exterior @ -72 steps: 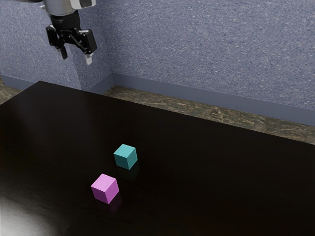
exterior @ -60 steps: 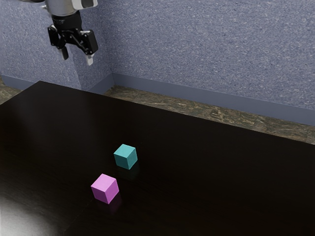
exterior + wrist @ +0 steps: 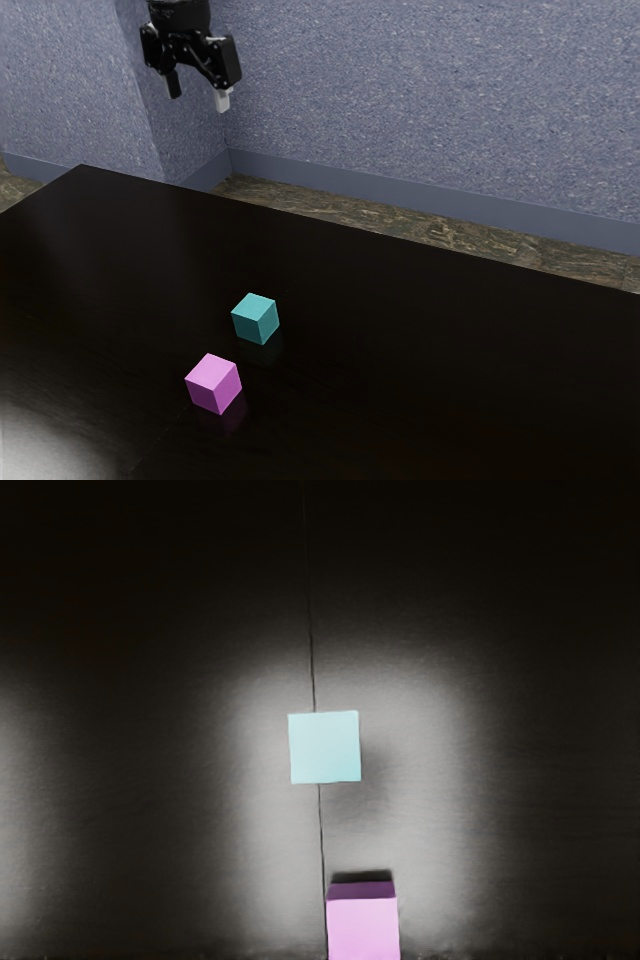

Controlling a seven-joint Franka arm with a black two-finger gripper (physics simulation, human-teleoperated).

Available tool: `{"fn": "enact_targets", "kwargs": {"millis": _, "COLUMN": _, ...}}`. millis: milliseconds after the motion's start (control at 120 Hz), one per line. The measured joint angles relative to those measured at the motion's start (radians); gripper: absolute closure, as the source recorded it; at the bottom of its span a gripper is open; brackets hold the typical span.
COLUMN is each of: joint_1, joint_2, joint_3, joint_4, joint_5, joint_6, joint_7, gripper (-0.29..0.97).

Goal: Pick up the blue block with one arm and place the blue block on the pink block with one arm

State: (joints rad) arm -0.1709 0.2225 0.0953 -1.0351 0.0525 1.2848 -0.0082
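The released, empty pincer (image 3: 198, 92) hangs high over the table (image 3: 450, 330), the blue block (image 3: 255, 318) lying well below and almost straight beneath it, near the pink block (image 3: 213, 383).

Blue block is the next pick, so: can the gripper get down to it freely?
Probably yes. The gripper hangs open high above the table, and the blue block stands apart from the pink block with nothing on top of it.
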Motion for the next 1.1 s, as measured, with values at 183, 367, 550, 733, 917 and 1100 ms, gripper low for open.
{"fn": "enact_targets", "kwargs": {"millis": 183, "joint_1": 0.010, "joint_2": 0.008, "joint_3": 0.003, "joint_4": -0.010, "joint_5": -0.014, "joint_6": -0.002, "joint_7": 0.006, "gripper": 0.00}}
{"fn": "enact_targets", "kwargs": {"millis": 367, "joint_1": 0.013, "joint_2": -0.018, "joint_3": -0.036, "joint_4": -0.311, "joint_5": -0.021, "joint_6": 0.151, "joint_7": 0.009, "gripper": 0.00}}
{"fn": "enact_targets", "kwargs": {"millis": 550, "joint_1": 0.019, "joint_2": -0.064, "joint_3": -0.047, "joint_4": -0.670, "joint_5": -0.043, "joint_6": 0.437, "joint_7": 0.017, "gripper": 0.00}}
{"fn": "enact_targets", "kwargs": {"millis": 733, "joint_1": 0.046, "joint_2": 0.009, "joint_3": -0.045, "joint_4": -0.772, "joint_5": -0.067, "joint_6": 0.647, "joint_7": 0.027, "gripper": 0.00}}
{"fn": "enact_targets", "kwargs": {"millis": 917, "joint_1": 0.088, "joint_2": 0.052, "joint_3": -0.045, "joint_4": -0.801, "joint_5": -0.083, "joint_6": 0.753, "joint_7": 0.033, "gripper": 0.00}}
{"fn": "enact_targets", "kwargs": {"millis": 1100, "joint_1": 0.097, "joint_2": 0.056, "joint_3": -0.046, "joint_4": -0.859, "joint_5": -0.090, "joint_6": 0.837, "joint_7": 0.045, "gripper": 0.00}}
